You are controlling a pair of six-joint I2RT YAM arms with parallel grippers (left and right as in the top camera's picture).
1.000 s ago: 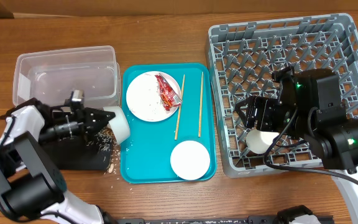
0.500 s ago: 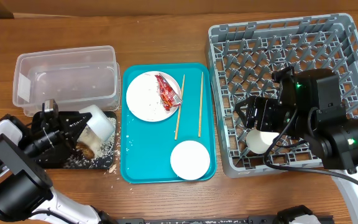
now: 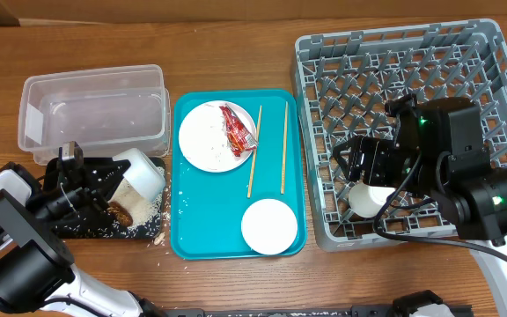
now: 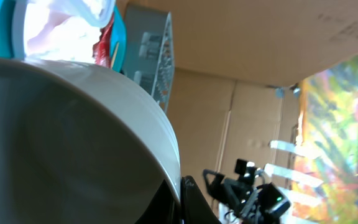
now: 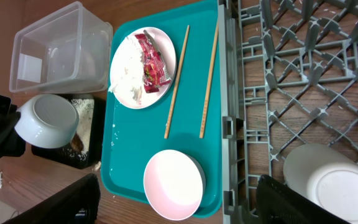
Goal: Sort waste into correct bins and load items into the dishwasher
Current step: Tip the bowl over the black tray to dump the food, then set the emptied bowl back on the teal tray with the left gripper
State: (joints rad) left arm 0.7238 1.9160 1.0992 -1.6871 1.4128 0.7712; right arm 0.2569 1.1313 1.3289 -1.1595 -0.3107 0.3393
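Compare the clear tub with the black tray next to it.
The clear tub is see-through with tall walls; the black tray is opaque and shallow. The tub shows no food inside; the tray holds rice grains and a brown food lump. Both are rectangular, similar in footprint, left of the teal tray.

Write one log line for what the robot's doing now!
left pincer: holds white bowl over black tray | right pincer: open over rack

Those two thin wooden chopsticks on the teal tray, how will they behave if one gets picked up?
The two thin wooden chopsticks look straight and rigid, so probably no flopping. Slim and lying flat on the teal plastic tray, one may roll or slip when pinched. Likely very light.
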